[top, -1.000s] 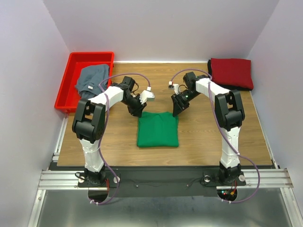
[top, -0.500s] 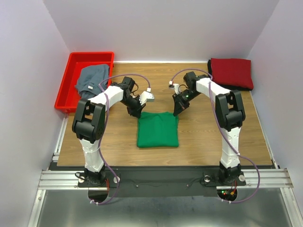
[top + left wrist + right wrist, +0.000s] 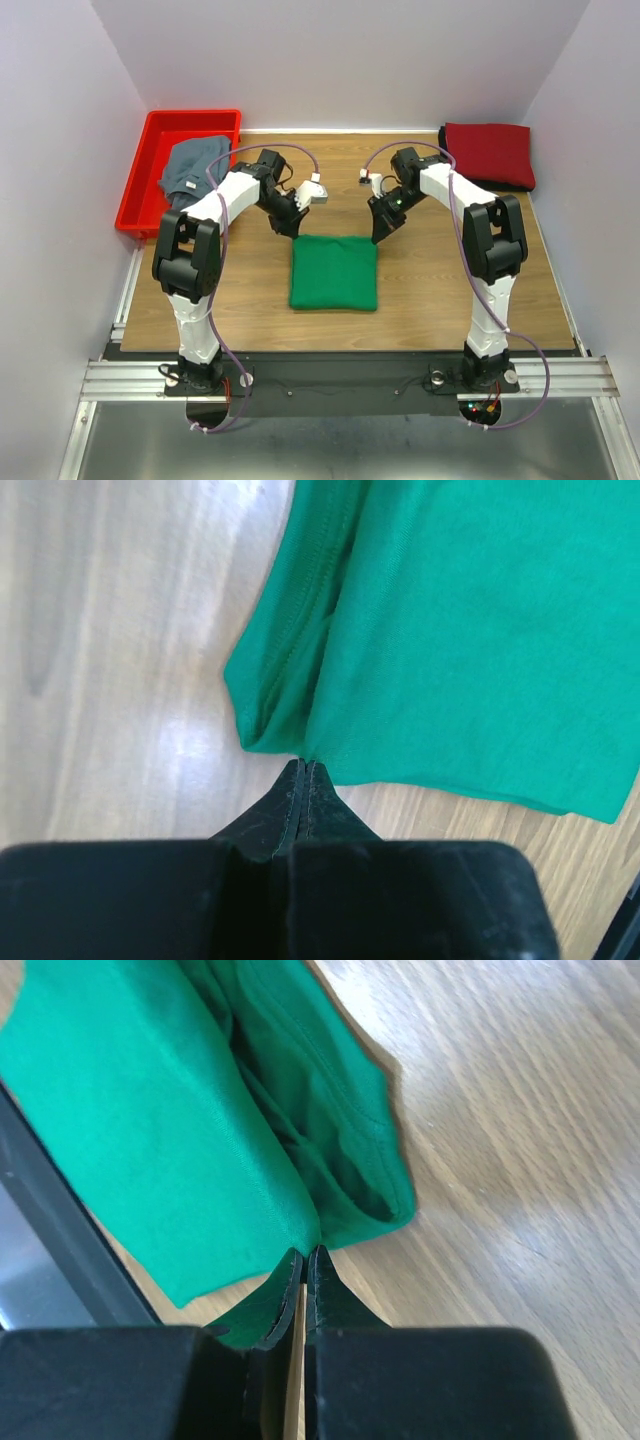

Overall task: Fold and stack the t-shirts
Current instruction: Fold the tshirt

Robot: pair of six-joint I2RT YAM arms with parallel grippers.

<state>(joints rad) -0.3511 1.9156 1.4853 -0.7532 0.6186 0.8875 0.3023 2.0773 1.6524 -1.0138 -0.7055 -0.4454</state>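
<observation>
Now the red bin (image 3: 195, 125) at the upper left is holding a crumpled grey-blue shirt (image 3: 195, 165). The folded green shirt (image 3: 334, 272) is lying at the frame's middle. The left gripper (image 3: 303, 765) and the right gripper (image 3: 303, 1252) are touching its upper corners with fingers pressed together.

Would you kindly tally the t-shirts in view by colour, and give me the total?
Green t-shirt: 1
Dark red t-shirt: 1
Grey-blue t-shirt: 1
Total: 3 clearly seen; a dark edge beneath the red one may be a fourth.
</observation>
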